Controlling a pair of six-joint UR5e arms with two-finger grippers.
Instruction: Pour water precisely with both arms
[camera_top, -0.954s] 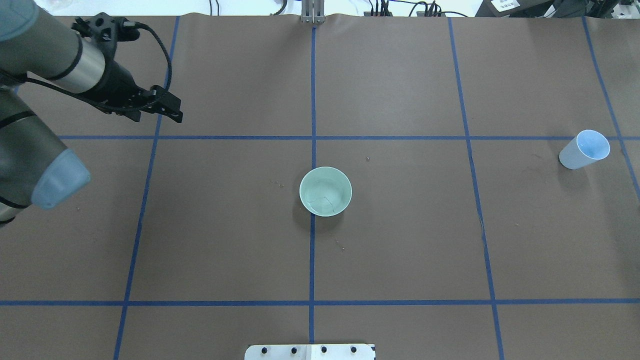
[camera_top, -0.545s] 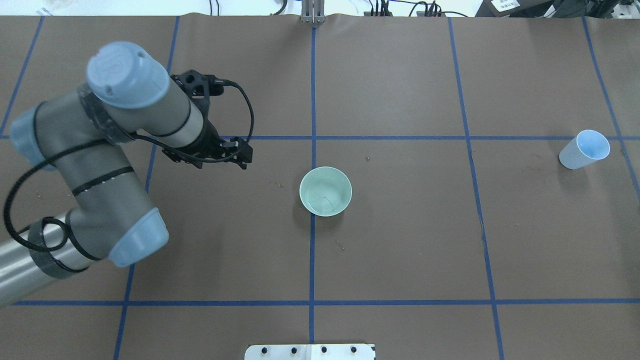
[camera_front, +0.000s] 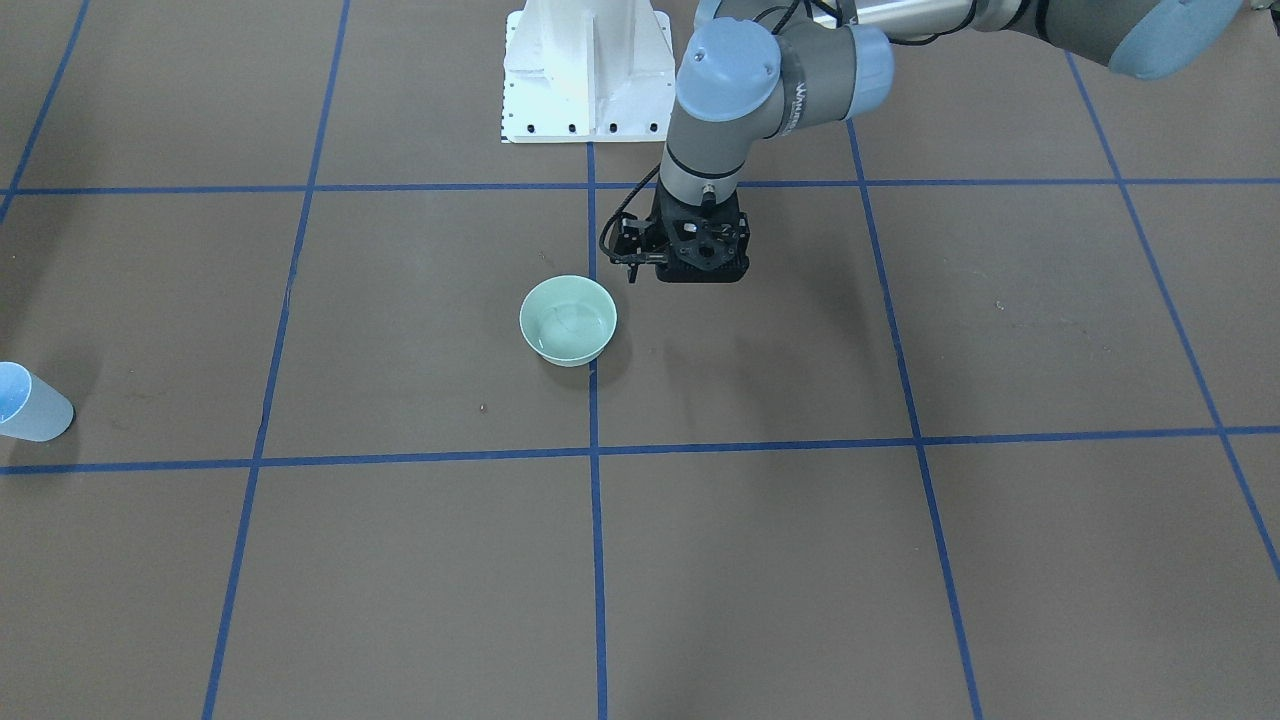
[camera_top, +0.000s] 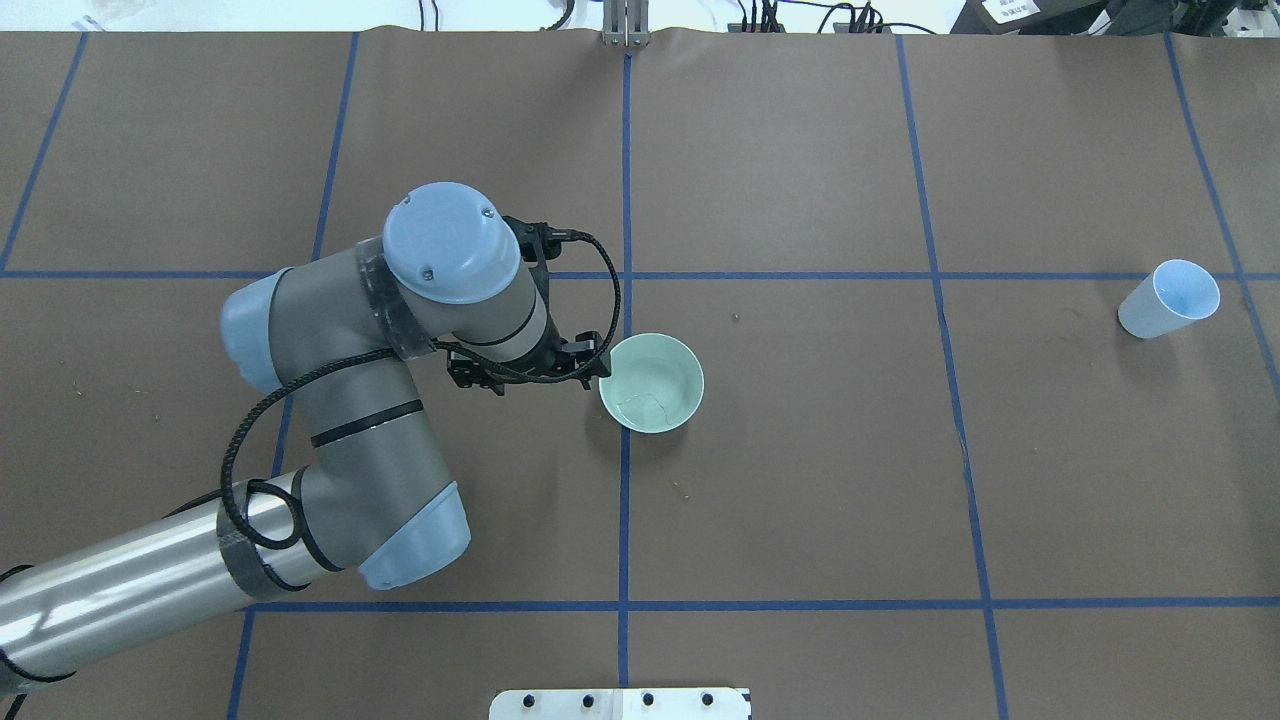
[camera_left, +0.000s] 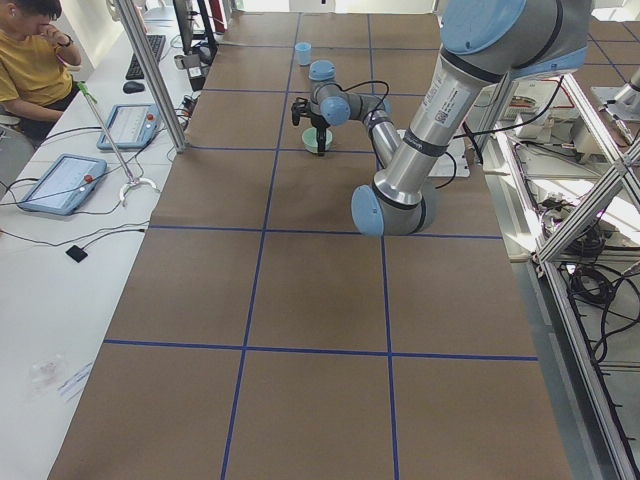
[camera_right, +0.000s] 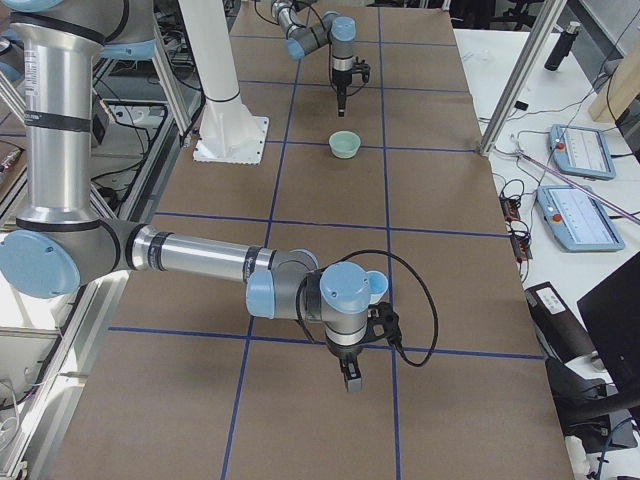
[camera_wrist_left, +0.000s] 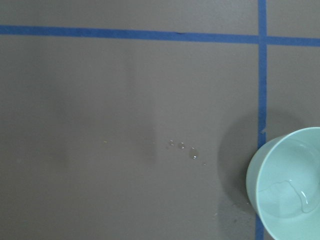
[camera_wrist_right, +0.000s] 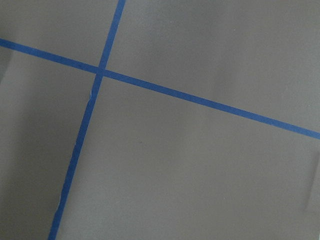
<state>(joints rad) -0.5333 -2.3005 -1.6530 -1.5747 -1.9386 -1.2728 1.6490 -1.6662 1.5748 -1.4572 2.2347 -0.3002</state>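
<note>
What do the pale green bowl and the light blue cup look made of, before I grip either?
Pale green round bowl: probably glazed ceramic, or hard plastic; smooth, opaque, with a faint sheen inside. Light blue tapered cup: likely thin plastic, possibly paper; pale matte wall, plain thin rim. Looks alone settle neither.

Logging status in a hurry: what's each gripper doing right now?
Left black two-finger gripper: open and empty, moving down beside the green bowl.
Right black two-finger gripper: empty, hovering almost still above the table; whether it is open or closed cannot be told.

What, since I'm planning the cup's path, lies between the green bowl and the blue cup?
Nothing stands there: in the overhead view only brown table cover, crossed by one blue tape line, separates the bowl and the cup.
</note>
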